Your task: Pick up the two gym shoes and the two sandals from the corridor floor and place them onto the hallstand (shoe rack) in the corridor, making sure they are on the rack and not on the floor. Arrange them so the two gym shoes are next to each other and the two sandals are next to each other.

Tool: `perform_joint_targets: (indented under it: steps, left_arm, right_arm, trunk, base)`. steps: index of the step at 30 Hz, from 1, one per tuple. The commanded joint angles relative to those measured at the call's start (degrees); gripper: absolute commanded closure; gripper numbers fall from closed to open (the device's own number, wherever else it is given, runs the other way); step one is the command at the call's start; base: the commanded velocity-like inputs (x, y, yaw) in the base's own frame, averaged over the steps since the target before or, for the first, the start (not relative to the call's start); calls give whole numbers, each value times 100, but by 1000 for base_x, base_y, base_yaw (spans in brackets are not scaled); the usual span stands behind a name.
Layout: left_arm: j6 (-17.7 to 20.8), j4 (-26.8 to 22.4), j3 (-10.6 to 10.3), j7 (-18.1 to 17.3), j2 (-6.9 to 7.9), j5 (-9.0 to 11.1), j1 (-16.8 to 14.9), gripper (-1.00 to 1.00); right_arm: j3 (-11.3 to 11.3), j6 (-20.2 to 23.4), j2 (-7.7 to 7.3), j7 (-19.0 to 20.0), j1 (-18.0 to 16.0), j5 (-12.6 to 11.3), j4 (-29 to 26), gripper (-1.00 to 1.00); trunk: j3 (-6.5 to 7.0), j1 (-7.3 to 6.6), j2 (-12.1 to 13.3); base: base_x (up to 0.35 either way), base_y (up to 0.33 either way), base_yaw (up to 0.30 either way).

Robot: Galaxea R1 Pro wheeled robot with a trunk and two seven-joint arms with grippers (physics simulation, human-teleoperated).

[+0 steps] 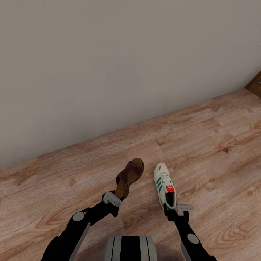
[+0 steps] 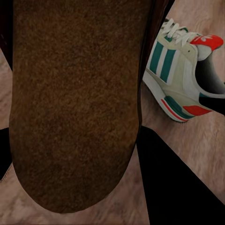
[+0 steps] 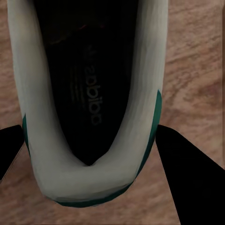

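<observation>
2 shoes aloft: left gripper (image 1: 116, 197) grasps sandal (image 1: 129, 177), right gripper (image 1: 173, 209) grasps gym shoe (image 1: 164, 183); carry step, next find the hallstand

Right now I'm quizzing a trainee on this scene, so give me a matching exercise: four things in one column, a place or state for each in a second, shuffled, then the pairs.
Things:
1. sandal
2. gym shoe
3. wall
4. floor

Places or states:
A. pale and bare, rising behind the planks
B. gripped at its heel by the right gripper
C. wood-grain planks with knots
D. held up by the left gripper, footbed towards the left wrist camera

Pairs: 1-D, 2-B, 3-A, 4-C
</observation>
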Motion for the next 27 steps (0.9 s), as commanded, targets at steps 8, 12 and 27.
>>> perform_joint_targets:
  steps: [8, 12, 27]
  left_arm:
    - [27, -12, 8, -18, 8, -14, 0, 100]
    - [15, -22, 37, -9, 33, -1, -1, 100]
    - [45, -477, 83, 42, 127, -69, 51, 100]
  right_arm:
    - [-28, -27, 7, 1, -2, 57, -1, 100]
    - [-28, -26, 4, 1, -1, 57, -1, 100]
    - [-23, -25, 6, 1, -1, 65, -670, 100]
  trunk:
    - [175, -21, 10]
    - [263, -31, 15]
    - [596, -70, 35]
  base:
    - [0, 0, 0]
    - [0, 0, 0]
    - [0, 0, 0]
